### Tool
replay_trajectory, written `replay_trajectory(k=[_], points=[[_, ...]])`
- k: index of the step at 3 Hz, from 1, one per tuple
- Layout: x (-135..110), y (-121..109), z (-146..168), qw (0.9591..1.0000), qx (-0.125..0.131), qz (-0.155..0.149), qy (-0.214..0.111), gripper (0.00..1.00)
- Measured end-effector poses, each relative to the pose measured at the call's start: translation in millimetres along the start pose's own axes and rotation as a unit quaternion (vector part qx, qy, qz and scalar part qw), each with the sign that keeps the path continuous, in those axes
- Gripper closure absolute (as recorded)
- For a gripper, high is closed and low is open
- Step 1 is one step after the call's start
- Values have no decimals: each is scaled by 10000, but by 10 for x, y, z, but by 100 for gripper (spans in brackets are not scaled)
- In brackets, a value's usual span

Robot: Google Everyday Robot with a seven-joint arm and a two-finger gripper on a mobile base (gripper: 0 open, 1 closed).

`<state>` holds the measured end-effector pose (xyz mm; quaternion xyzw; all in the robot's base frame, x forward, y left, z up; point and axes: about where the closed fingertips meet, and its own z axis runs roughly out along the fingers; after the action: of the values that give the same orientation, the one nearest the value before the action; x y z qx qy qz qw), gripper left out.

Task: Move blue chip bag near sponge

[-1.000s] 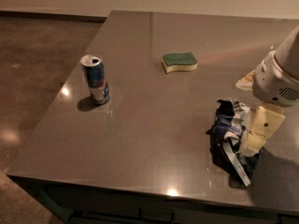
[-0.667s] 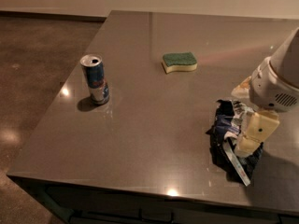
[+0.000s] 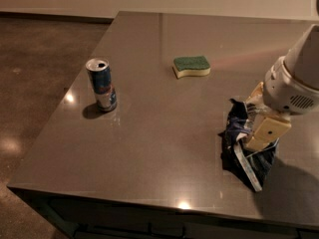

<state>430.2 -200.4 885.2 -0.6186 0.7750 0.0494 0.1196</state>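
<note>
Reaching down at the worktop's (image 3: 164, 133) right front, my gripper (image 3: 259, 133) sits against the crumpled blue chip bag (image 3: 238, 151) — whether it is clamped on the foil I cannot tell. I'd want a firm bite, then a clear lift toward the sponge (image 3: 191, 66), well apart at the back-left. The bag's long axis runs far-to-near — its tail points at the front edge.

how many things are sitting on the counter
3: drink can at left, sponge toward the back, blue chip bag at right front, with the gripper at it.
</note>
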Motion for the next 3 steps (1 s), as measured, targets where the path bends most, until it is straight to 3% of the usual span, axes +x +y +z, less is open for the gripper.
replay_trajectory(k=[1,2,3], points=[[-201,-188,-70,9998,79,-199,17,84],[-557,-652,-116,9989,190,-407,-90,100],[-751,-1037,-130,9982,274,-474,-238,100]])
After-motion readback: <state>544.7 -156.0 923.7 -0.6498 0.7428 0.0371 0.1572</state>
